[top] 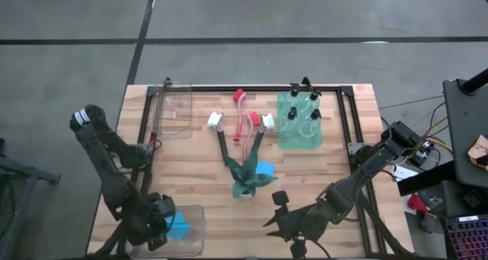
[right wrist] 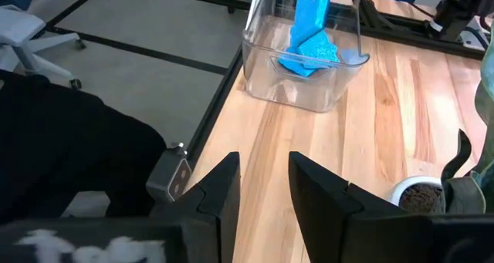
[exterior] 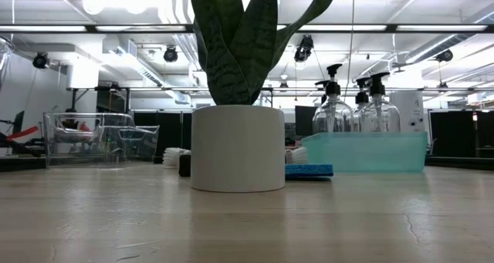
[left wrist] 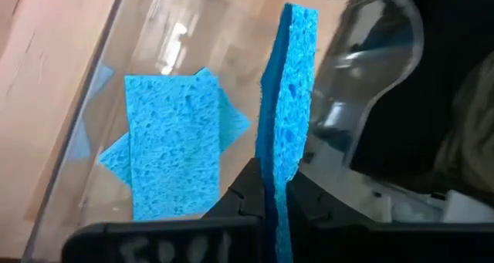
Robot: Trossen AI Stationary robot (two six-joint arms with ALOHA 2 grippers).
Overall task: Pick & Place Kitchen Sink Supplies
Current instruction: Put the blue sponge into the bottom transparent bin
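My left gripper point(left wrist: 272, 209) is at the table's near left corner, shut on a blue sponge point(left wrist: 289, 101) that stands on edge over a clear bin point(top: 195, 216). Two more blue sponges point(left wrist: 174, 139) lie flat on the bin's floor. My right gripper point(right wrist: 262, 178) is open and touches nothing; it hovers near the near edge, right of the bin point(right wrist: 309, 85). Another blue sponge point(top: 264, 169) lies beside the plant pot point(exterior: 238, 147). Several dish brushes point(top: 242, 123) lie on the table mid-far. Black-capped bottles point(top: 301, 107) stand in a teal tray point(exterior: 363, 151). My left gripper pinches the blue sponge between its two fingers, one on each broad face, at the sponge's end nearest the wrist point(left wrist: 274, 186). The sponge is lifted clear, on edge, and sticks out beyond the fingertips point(left wrist: 247, 193) over the bin's inside.
The green spiky plant point(top: 248, 178) stands at the table's middle, between my two arms. A second clear bin point(top: 174, 111) sits at the far left. A black frame rail point(top: 347, 115) runs around the table. Bare wood lies between the plant and the near edge.
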